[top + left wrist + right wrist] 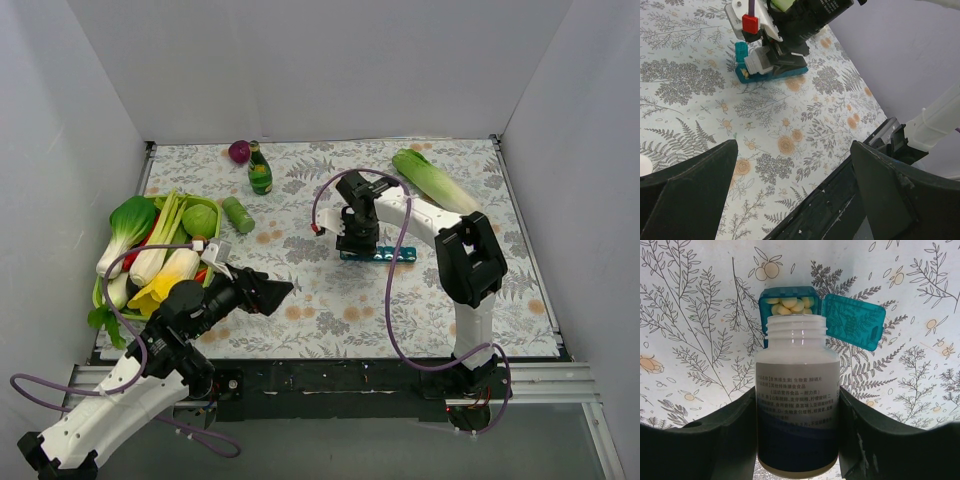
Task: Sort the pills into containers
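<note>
Left fingers, nearest the lens in the overhead view, stand spread wide above the floral desk and hold nothing. Farther in, the right fingers point down over the left end of the teal pill box, which lies flat near mid-desk. A green bottle stands well apart at the back.

Left wrist view: both left fingers frame the lower corners with a broad gap and only bare desk between them. Beyond, the pill box lies under the right arm's white pill bottle.

Right wrist view: the right fingers are clamped on either flank of the uncapped white pill bottle, its mouth tipped toward the pill box. That compartment holds pale yellow pills, and its lid is swung open beside it.
</note>
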Tool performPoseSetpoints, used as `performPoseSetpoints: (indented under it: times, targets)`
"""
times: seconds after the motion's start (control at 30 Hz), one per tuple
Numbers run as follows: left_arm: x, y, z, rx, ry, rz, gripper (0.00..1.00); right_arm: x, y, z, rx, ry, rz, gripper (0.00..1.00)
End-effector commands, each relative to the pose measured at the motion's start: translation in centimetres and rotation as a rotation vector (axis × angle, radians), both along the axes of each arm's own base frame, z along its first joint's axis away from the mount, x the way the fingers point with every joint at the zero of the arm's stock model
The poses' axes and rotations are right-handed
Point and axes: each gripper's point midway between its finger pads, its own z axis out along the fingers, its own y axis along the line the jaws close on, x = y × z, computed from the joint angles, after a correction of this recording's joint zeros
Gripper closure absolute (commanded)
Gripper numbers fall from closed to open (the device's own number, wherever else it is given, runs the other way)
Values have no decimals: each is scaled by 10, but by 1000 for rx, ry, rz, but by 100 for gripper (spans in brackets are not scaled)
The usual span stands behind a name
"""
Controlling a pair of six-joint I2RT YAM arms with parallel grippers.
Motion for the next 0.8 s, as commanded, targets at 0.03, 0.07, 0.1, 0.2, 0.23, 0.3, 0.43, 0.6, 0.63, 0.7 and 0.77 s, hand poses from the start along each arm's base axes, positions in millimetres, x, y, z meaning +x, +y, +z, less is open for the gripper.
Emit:
performPoseSetpoints:
  times: [0.03,0.07,0.1,0.2,0.23,0.3,0.43,0.6,0.63,0.7,0.77]
  targets:
    - [3,0,11,-11,-11,7,3,-1,3,16,67,-23,-5,96]
    - [3,-1,11,-11,-14,5,3,0,3,17,75,-26,-10,96]
    - [3,-1,12,-13,-12,6,3,0,3,18,79,-29,-11,96]
    - [3,-1,12,-13,-9,6,3,3,3,21,96,-34,-19,96]
    - [3,-1,11,-14,-6,6,3,4,3,21,101,-36,-19,96]
    - [2,-2,13,-15,-9,3,3,4,3,23,115,-34,-25,96]
    - [3,-2,15,-18,-7,2,3,1,2,23,134,-30,-29,96]
    - [3,-3,16,-18,-3,2,3,-1,1,27,177,-34,-35,96]
    - [3,-3,18,-23,-6,4,3,-2,1,27,185,-32,-37,96]
    - [3,-3,18,-24,0,1,3,-4,2,30,215,-37,-38,96]
    - [4,-4,20,-28,0,3,3,-6,4,37,254,-45,-35,96]
